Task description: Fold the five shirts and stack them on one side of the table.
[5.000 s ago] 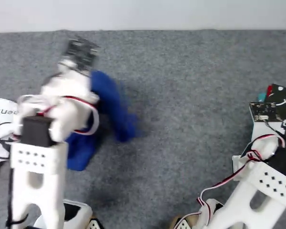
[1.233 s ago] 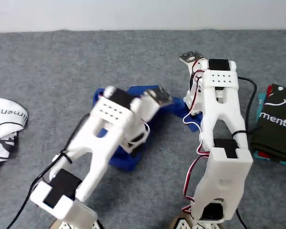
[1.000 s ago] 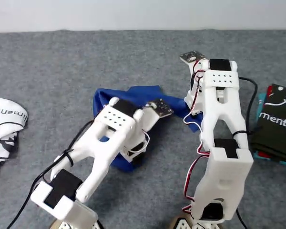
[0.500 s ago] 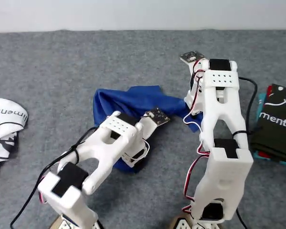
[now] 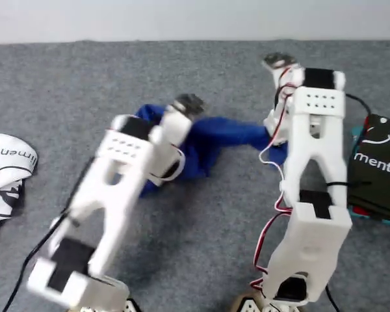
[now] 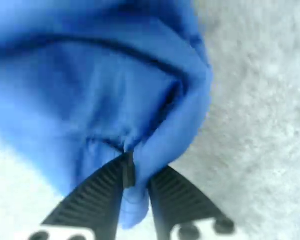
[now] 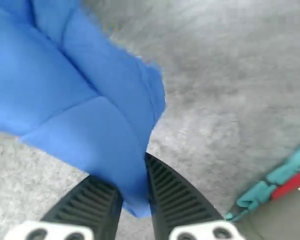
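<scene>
A blue shirt (image 5: 214, 140) is stretched across the middle of the grey table between both arms. My left gripper (image 6: 136, 186) is shut on a bunched fold of the blue shirt (image 6: 90, 85); in the high view that arm's head (image 5: 156, 140) is over the shirt's left part. My right gripper (image 7: 135, 195) is shut on a corner of the blue shirt (image 7: 75, 110), at the shirt's right end (image 5: 276, 140) in the high view. A crumpled white shirt (image 5: 5, 172) lies at the left edge. Folded dark shirts (image 5: 377, 172) are stacked at the right edge.
The table is covered in grey carpet (image 5: 201, 247). Teal and red cloth edges (image 7: 285, 182) stick out under the dark stack. A pale wall (image 5: 195, 19) runs behind the table's far edge.
The left arm moved down, lowering its hold of the blue shirt. The right arm shifted left and back, and the shirt is now stretched out between them.
</scene>
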Robot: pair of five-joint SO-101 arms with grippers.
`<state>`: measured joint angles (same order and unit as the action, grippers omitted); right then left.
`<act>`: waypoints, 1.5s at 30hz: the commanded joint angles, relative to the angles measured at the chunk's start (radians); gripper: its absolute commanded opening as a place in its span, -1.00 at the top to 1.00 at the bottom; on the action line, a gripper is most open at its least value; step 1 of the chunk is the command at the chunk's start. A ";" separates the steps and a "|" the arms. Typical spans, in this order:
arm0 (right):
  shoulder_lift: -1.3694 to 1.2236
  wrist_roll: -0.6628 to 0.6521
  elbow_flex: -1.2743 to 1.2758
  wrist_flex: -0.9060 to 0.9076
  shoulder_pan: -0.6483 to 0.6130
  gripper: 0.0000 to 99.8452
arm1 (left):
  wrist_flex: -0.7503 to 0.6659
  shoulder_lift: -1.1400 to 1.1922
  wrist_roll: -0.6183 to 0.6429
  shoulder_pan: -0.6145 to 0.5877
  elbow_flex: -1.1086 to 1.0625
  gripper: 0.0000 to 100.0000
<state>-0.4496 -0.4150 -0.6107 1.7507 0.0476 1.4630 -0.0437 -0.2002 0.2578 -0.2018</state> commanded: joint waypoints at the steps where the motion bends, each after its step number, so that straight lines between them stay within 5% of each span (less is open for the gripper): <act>1: 0.110 -0.032 -0.075 0.039 0.033 0.98 | 0.009 -0.215 -0.015 -0.092 0.047 0.97; 15: 0.259 -0.046 -0.348 0.030 0.038 0.98 | -0.157 -0.520 -0.034 -0.436 0.113 0.97; 28: 0.194 -0.043 -0.176 0.028 0.008 0.98 | -0.153 -0.532 -0.206 -0.393 -0.145 0.97; 39: 0.015 -0.006 -0.178 -0.053 0.012 0.98 | -0.448 -0.230 -0.218 -0.390 -0.280 0.97; 45: 0.012 -0.009 -0.178 -0.054 0.018 0.98 | -0.227 -0.204 -0.215 -0.388 -0.096 0.63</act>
<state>-0.4419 -0.4304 -0.7871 1.7108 0.0675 1.1270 -0.2432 -0.4120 -0.1381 -0.4212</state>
